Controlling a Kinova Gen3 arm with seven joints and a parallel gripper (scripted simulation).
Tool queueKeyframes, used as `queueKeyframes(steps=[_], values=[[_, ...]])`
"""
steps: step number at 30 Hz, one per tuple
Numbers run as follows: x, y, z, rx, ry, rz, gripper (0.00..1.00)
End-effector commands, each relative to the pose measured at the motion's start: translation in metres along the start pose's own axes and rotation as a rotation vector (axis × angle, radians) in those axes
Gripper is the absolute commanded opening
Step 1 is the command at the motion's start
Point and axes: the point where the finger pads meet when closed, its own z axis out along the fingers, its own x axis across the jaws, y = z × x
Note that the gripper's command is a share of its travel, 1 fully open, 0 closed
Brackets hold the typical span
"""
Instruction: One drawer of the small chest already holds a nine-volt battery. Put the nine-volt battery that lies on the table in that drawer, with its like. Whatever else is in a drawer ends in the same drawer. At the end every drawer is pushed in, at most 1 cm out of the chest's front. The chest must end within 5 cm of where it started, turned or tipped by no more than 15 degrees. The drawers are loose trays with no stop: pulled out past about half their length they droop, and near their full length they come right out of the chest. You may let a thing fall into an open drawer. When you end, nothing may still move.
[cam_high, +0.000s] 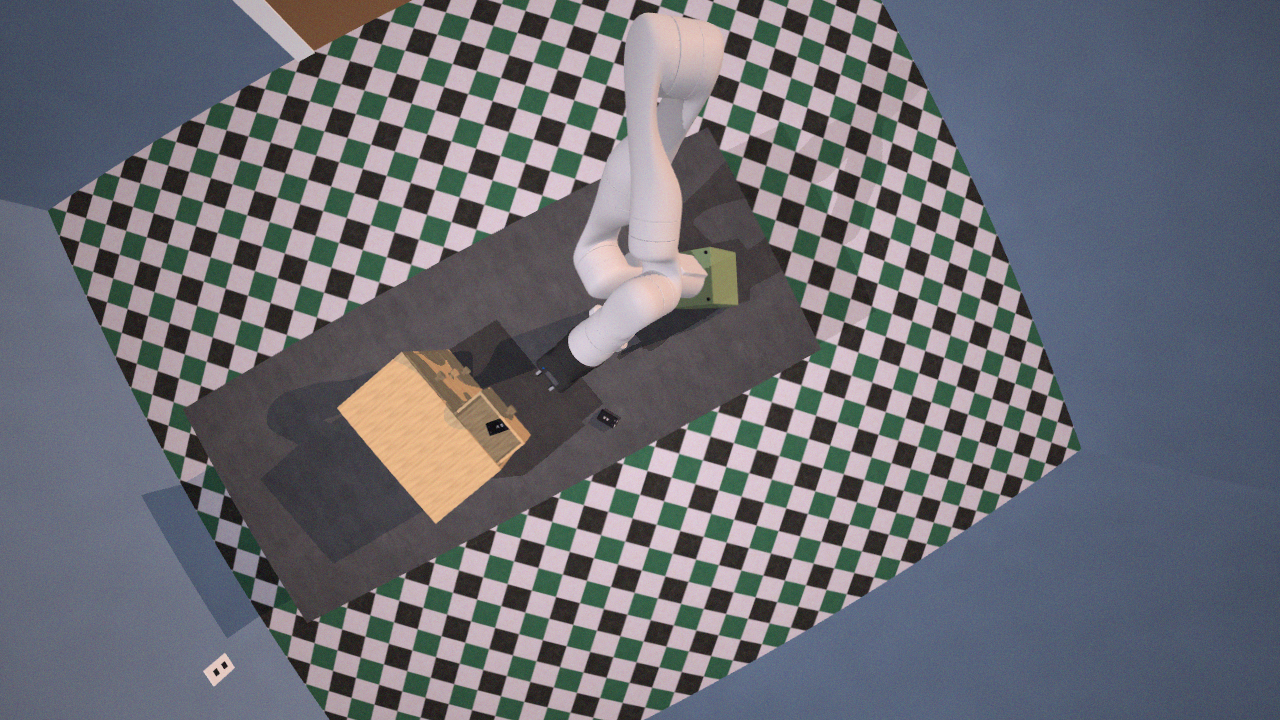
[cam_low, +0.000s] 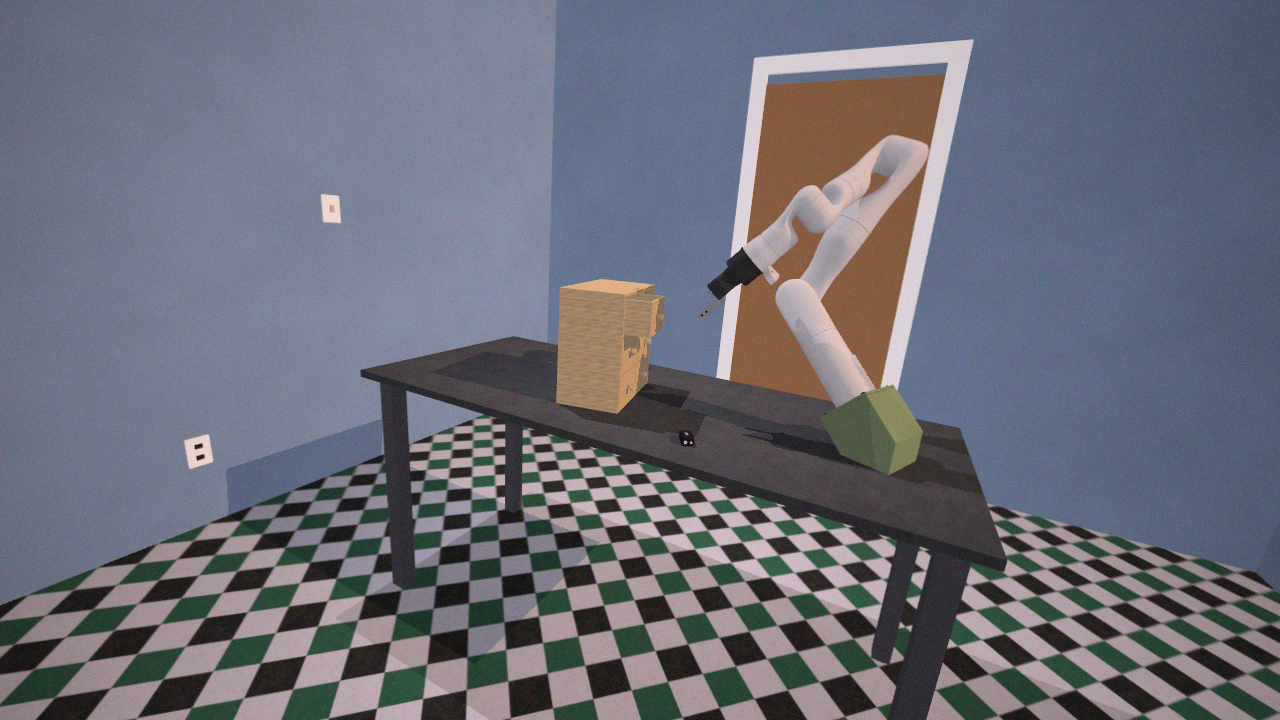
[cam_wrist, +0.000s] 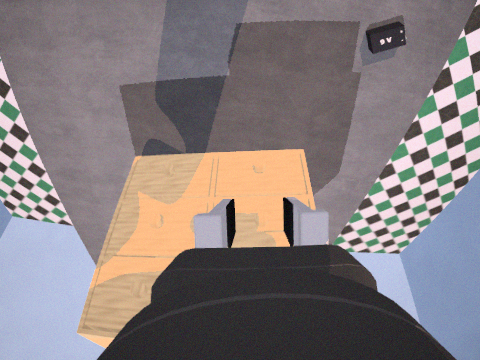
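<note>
The small wooden chest (cam_high: 427, 429) stands on the dark table; it also shows in the side view (cam_low: 601, 344) and the wrist view (cam_wrist: 207, 220). Its top drawer (cam_high: 494, 428) is pulled partly out and holds a black nine-volt battery (cam_high: 494, 428). A second nine-volt battery (cam_high: 607, 417) lies on the table to the right of the chest, also visible in the side view (cam_low: 685, 437) and the wrist view (cam_wrist: 387, 38). My gripper (cam_high: 546, 380) (cam_wrist: 259, 215) (cam_low: 706, 311) hangs in the air in front of the chest's top, apart from it, fingers open and empty.
The arm's green base block (cam_high: 711, 277) (cam_low: 872, 428) sits at the table's right end. Lower drawer fronts jut slightly from the chest's face (cam_low: 646, 344). The table's front edge runs close to the loose battery.
</note>
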Motion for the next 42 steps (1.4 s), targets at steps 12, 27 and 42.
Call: queueKeyframes(steps=[12,27,42], values=[[0.003,0.002,-0.007,0.002,0.012,-0.001,0.67],[0.003,0.007,-0.041,0.224,0.012,-0.003,0.67],[0.002,0.017,-0.101,0.619,0.012,-0.005,0.67]])
